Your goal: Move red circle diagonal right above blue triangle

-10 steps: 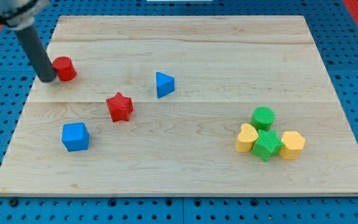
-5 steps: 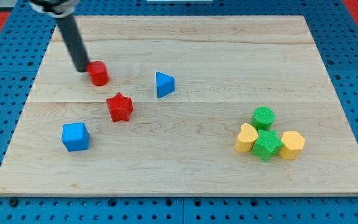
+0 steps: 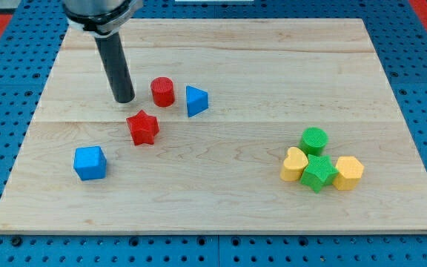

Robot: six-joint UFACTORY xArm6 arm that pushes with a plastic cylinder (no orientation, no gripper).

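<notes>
**A:** What sits nearest the table's bottom edge?

**B:** Toward the bottom-left corner, a blue cube. Toward the bottom-right, a tight cluster: a yellow heart, a green star and a yellow hexagon-like block in a row, touching or nearly so, with a green circle just behind the star.

**A:** And farther in?

**B:** A red star lies left of the middle, up and to the right of the blue cube and well apart from it. Behind it, toward the top edge, stand the red circle and the blue triangle.

**A:** How do those two sit?

**B:** The red circle is just beside the blue triangle, on its left and slightly higher toward the top edge. A narrow gap seems to part them, though I can't be sure they aren't touching.

**A:** Where's my tip?

**B:** My tip rests on the wood left of the red circle, near it but with a clear gap, and above-left of the red star. The rod rises toward the top-left corner.

**A:** Is it clamped on anything?

**B:** It's a plain rod with nothing that opens or closes, and it touches no block.
</notes>
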